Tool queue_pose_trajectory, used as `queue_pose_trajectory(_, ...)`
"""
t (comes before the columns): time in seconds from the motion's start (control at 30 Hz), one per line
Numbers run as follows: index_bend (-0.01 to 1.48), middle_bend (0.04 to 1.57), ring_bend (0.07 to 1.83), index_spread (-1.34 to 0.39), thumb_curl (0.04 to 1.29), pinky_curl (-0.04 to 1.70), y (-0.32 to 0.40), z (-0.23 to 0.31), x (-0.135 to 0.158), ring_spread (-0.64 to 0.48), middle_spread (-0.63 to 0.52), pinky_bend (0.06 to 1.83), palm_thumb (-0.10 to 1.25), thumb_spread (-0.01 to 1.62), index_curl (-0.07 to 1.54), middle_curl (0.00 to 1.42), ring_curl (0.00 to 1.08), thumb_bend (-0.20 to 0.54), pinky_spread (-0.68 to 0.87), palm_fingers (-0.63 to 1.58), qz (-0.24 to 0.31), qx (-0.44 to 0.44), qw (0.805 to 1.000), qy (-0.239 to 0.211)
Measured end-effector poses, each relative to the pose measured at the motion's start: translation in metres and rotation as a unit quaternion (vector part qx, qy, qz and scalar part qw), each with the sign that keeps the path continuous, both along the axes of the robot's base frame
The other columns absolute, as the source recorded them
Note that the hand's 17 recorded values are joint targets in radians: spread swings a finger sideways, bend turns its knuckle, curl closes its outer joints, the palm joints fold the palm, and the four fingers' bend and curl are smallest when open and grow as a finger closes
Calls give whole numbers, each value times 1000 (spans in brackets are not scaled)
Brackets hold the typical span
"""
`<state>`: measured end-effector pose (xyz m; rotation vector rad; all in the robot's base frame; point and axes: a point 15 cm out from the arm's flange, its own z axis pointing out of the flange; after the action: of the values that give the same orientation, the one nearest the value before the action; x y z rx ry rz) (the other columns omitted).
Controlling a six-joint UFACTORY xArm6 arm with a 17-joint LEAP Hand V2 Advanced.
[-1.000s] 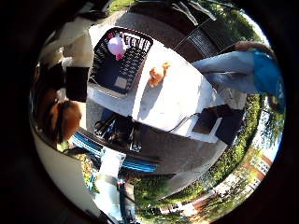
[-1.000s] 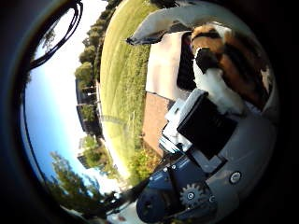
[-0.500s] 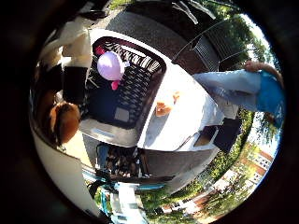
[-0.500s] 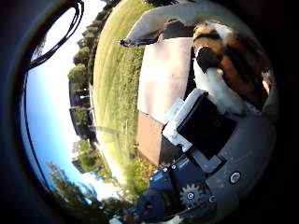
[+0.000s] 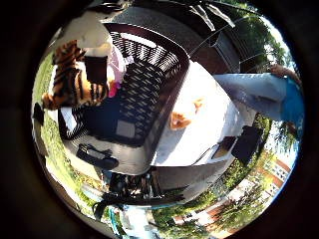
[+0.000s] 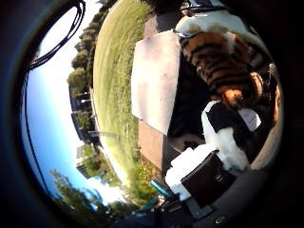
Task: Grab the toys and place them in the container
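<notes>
A striped tiger plush toy [image 6: 216,59] is close to my palm, over the black slatted basket [image 5: 149,79] on the white table [image 5: 209,114]. My right hand [image 6: 223,142] has its white and black fingers [image 5: 95,69] opened away from the toy, letting it go. Inside the basket lies a pink toy [image 5: 118,62], partly hidden by the tiger. A small orange toy [image 5: 180,119] rests on the table just outside the basket's rim.
A person in jeans [image 5: 254,89] stands at the far side of the table. Dark flat items [image 5: 246,142] lie near the table's edge. Black frame parts and gear [image 5: 134,191] stand below the table. Grass [image 6: 114,71] and paving surround it.
The palm has moved closer over the basket, which now fills more of the view. More of the tiger toy shows in both views, and the fingers have opened away from it.
</notes>
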<state>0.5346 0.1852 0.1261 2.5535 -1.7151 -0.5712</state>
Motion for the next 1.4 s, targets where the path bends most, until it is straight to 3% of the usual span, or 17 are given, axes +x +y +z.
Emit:
queue_pose_trajectory(0.17, 468, 151, 500, -445, 528, 497, -27, 22, -6, 258, 47, 576, 765, 1171, 118, 517, 326, -24, 426, -142, 7, 29, 999, 17)
queue_pose_trajectory(0.47, 329, 142, 401, -427, 493, 400, -115, 72, -6, 260, 62, 459, 765, 1165, 176, 381, 299, -24, 443, -17, -35, 44, 998, 13)
queue_pose_trajectory(0.67, 293, 153, 377, -394, 483, 364, -179, 74, -5, 250, 61, 436, 774, 1157, 220, 341, 298, -23, 436, 62, -61, 32, 998, 6)
queue_pose_trajectory(1.1, 249, 155, 320, -371, 479, 328, -261, -33, 11, 244, 53, 411, 795, 1133, 275, 305, 300, -30, 434, 101, -44, -36, 998, 5)
queue_pose_trajectory(1.4, 122, 168, 336, -369, 459, 328, -304, -92, 40, 236, 43, 463, 726, 1102, 249, 301, 317, -35, 427, 33, 58, -151, 986, -41)
